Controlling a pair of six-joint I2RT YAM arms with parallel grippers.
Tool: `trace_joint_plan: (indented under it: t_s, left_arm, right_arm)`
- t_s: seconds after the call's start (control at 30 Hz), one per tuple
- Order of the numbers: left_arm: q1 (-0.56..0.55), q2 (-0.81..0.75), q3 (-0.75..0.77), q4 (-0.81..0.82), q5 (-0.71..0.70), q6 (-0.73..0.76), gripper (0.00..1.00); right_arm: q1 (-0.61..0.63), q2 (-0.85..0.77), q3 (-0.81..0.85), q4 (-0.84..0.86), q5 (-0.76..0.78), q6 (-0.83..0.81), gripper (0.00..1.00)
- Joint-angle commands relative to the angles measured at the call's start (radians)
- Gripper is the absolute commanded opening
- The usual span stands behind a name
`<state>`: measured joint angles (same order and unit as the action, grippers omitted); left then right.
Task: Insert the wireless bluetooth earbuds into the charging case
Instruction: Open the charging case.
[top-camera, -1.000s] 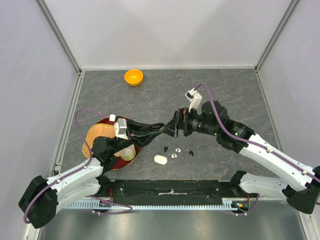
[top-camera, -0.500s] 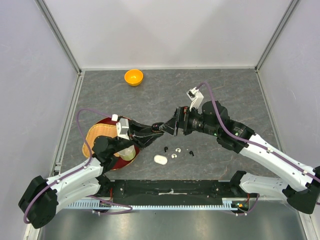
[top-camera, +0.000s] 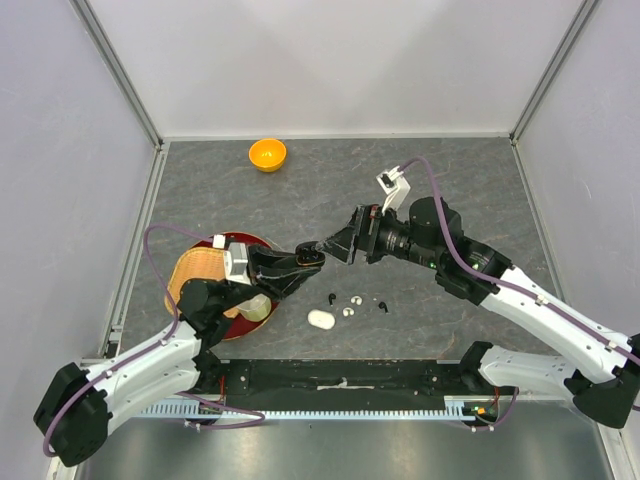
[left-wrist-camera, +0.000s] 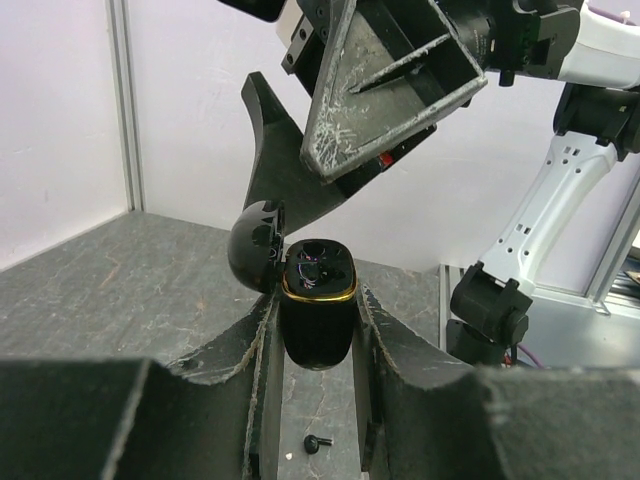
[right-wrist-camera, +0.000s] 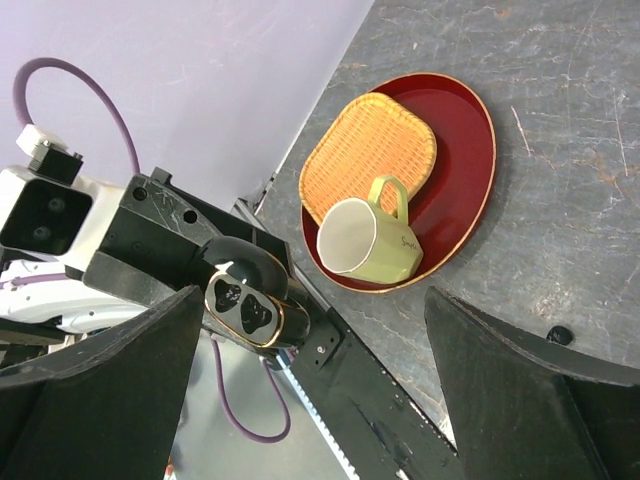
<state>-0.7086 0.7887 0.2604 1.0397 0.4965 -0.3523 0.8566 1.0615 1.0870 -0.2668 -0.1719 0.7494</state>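
My left gripper (left-wrist-camera: 318, 300) is shut on a black charging case (left-wrist-camera: 318, 310) with a gold rim, held upright above the table. Its lid (left-wrist-camera: 257, 245) is swung open to the back. Both sockets of the case (right-wrist-camera: 245, 305) look empty. My right gripper (top-camera: 335, 247) stands open just beyond the case, one scratched finger (left-wrist-camera: 390, 90) above it. The earbuds lie on the table in front: a black one (top-camera: 331, 297), two white ones (top-camera: 357, 299) (top-camera: 348, 311), and another black one (top-camera: 382, 306). One black bud (left-wrist-camera: 316, 443) shows below the case.
A white closed case (top-camera: 321, 319) lies near the buds. A red tray (right-wrist-camera: 470, 150) at the left holds a wicker basket (right-wrist-camera: 370, 150) and a green mug (right-wrist-camera: 370, 240). An orange bowl (top-camera: 267, 154) sits at the back.
The left arm has barely moved with the case. The right gripper has shifted slightly up.
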Motion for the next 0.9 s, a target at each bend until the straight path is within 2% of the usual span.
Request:
trace_joint_plan:
  t_s: [0.0,0.13,0.27,0.3,0.4,0.53,0.63,0.77,0.87]
  left_arm:
    - [-0.002,-0.014,-0.007,0.016,-0.024,0.047,0.02]
    - [-0.002,-0.028,-0.018,0.008,-0.062,0.047,0.02]
    - [-0.003,-0.069,-0.041,0.013,-0.128,0.029,0.02]
    - [-0.002,-0.078,-0.041,0.010,-0.134,0.030,0.02]
    - [-0.003,-0.129,-0.026,-0.056,-0.134,0.053,0.02]
    - [-0.002,-0.229,-0.017,-0.125,-0.133,0.067,0.02]
    - [-0.003,-0.281,0.000,-0.199,-0.121,0.099,0.02]
    - [-0.003,-0.307,0.005,-0.230,-0.105,0.104,0.02]
    - [-0.003,-0.315,0.005,-0.231,-0.108,0.092,0.02]
  right_arm:
    - [-0.007,-0.005,0.051,0.061,-0.021,0.011,0.98]
    - [-0.007,-0.044,0.047,0.083,-0.008,-0.004,0.98]
    - [-0.037,-0.107,0.033,0.019,0.121,-0.012,0.98]
    - [-0.050,-0.121,0.028,-0.052,0.194,-0.012,0.98]
    - [-0.117,-0.123,0.027,-0.228,0.290,-0.021,0.98]
    - [-0.146,-0.095,-0.015,-0.385,0.414,-0.079,0.98]
    - [-0.146,-0.067,-0.065,-0.433,0.398,-0.146,0.98]
    - [-0.146,-0.031,-0.131,-0.442,0.397,-0.188,0.86]
    - [-0.146,0.004,-0.157,-0.440,0.396,-0.196,0.82]
